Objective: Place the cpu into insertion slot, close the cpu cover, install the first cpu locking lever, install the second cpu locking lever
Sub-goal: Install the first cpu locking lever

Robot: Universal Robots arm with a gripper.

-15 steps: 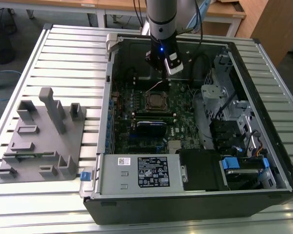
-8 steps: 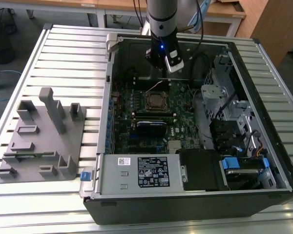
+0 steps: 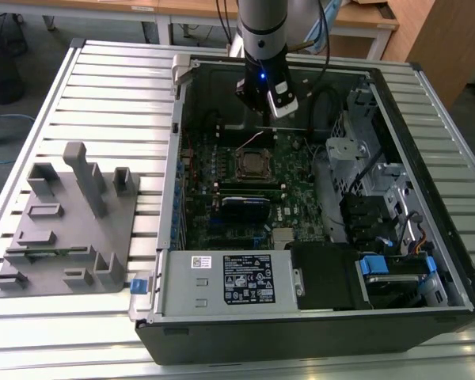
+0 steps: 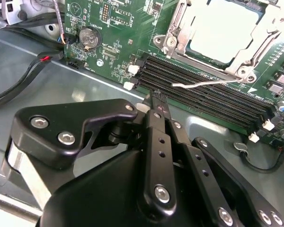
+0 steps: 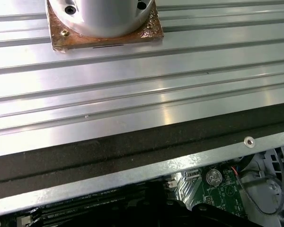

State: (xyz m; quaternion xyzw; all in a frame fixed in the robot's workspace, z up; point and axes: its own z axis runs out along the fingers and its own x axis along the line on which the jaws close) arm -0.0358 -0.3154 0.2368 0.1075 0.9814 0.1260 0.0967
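On a ribbed aluminium table [image 3: 103,87], at the exterior view's left, sits a grey moulded parts tray [image 3: 63,229], probably set close to the work so parts stay within the arm's reach. Toward the middle, an open computer case [image 3: 301,336] lies on its side with the panel off, so the arm can come down on the green motherboard [image 3: 301,190] from above. A white-labelled power supply box [image 3: 222,281] fills the case's near edge. Near the board's centre is the insertion slot [image 3: 253,164]. In the second wrist view the cpu [image 4: 222,26] already lies flat inside it. Its pale metal top shows through the window of the cpu cover [image 4: 177,21], which is folded down over the chip to hold it against the socket. One thin wire locking lever [image 4: 208,83] juts free over the black memory slots [image 4: 199,104], not yet hooked down, so the cover seems unclamped. The gripper [image 4: 157,98] hangs just above the board beside those slots, near the lever's free end but apart from it. Its fingers are pressed together with nothing between them, likely to form a narrow tip for nudging so slim a wire. At the exterior view's right stands a metal drive cage [image 3: 344,154].
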